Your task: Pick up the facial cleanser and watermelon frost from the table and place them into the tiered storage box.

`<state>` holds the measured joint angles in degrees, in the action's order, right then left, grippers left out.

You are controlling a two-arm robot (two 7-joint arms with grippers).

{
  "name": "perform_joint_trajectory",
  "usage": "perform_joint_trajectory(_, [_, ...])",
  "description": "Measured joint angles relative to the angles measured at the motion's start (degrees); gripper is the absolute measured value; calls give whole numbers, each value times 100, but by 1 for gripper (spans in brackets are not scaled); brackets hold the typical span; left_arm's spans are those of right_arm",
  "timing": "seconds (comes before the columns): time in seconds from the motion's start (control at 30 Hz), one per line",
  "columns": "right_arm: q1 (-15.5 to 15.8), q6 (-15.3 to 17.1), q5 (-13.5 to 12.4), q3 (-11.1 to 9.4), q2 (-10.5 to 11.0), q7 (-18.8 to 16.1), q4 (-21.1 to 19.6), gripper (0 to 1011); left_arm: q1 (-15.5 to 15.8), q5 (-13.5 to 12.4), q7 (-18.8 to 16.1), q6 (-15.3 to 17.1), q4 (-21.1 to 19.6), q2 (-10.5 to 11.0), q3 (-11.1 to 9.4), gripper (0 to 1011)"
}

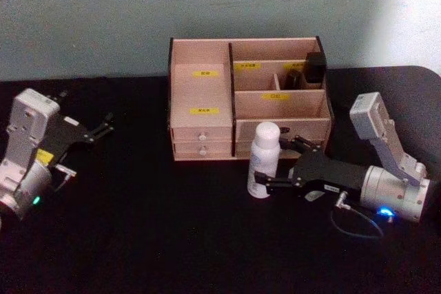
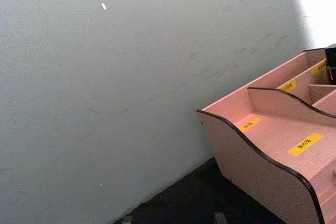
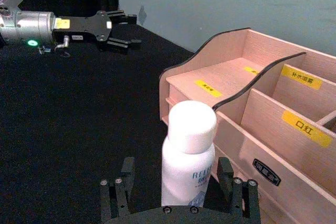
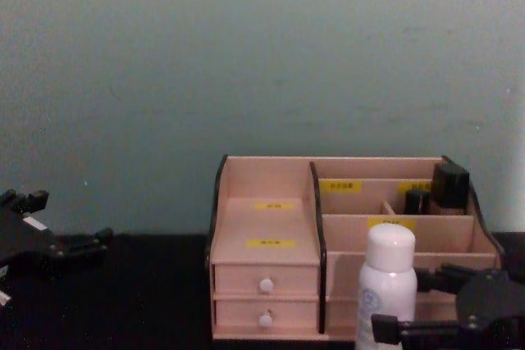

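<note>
In the head view, the facial cleanser (image 1: pixel 267 160), a tall smooth white bottle with a round cap, is seen standing upright on the black table (image 1: pixel 138 232). It is placed just in front of the tiered storage box (image 1: pixel 200 53). The box is made of pale wood with dark edges, yellow labels (image 1: pixel 204 110) and small drawers (image 1: pixel 202 137). The bottle is flanked by the two thin black fingers of the right gripper (image 1: pixel 269 163), which are spread open. The left gripper (image 1: pixel 102 127) is parked well apart at the left side, and its jaws are open too. Small dark bottles (image 1: pixel 313 67) are held in the box's back right part.

In the left wrist view, the box's wavy side is shown against a plain grey-green wall (image 2: pixel 105 77).

In the right wrist view, the bottle is seen between the open fingers (image 3: pixel 123 184), with a gap left beside it.

In the chest view, the bottle's cap is seen in front of the box's right half. Round white knobs (image 4: pixel 265 285) are seen on the drawers.
</note>
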<state>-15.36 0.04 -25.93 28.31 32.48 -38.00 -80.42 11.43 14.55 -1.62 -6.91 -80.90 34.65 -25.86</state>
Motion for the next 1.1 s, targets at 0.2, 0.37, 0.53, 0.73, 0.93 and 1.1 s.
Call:
perform_joint_trajectory(0.2, [-116, 2, 2, 62, -96, -23, 136, 1002, 0, 0, 0, 0, 0, 0, 0, 1001])
perform_joint_trajectory(0.37, [-172, 15, 12, 90, -140, -15, 206, 1002, 0, 0, 0, 0, 0, 0, 0, 1001])
perform_joint_trajectory(0.53, [-166, 15, 14, 86, -134, -13, 200, 1002, 0, 0, 0, 0, 0, 0, 0, 1001])
perform_joint_trajectory(0.73, [-158, 15, 14, 81, -129, -11, 191, 1003, 0, 0, 0, 0, 0, 0, 0, 1001])
perform_joint_trajectory(0.93, [-154, 14, 14, 77, -127, -8, 184, 889, 0, 0, 0, 0, 0, 0, 0, 1001])
perform_joint_trajectory(1.1, [-152, 13, 11, 74, -125, -8, 181, 767, 0, 0, 0, 0, 0, 0, 0, 1001])
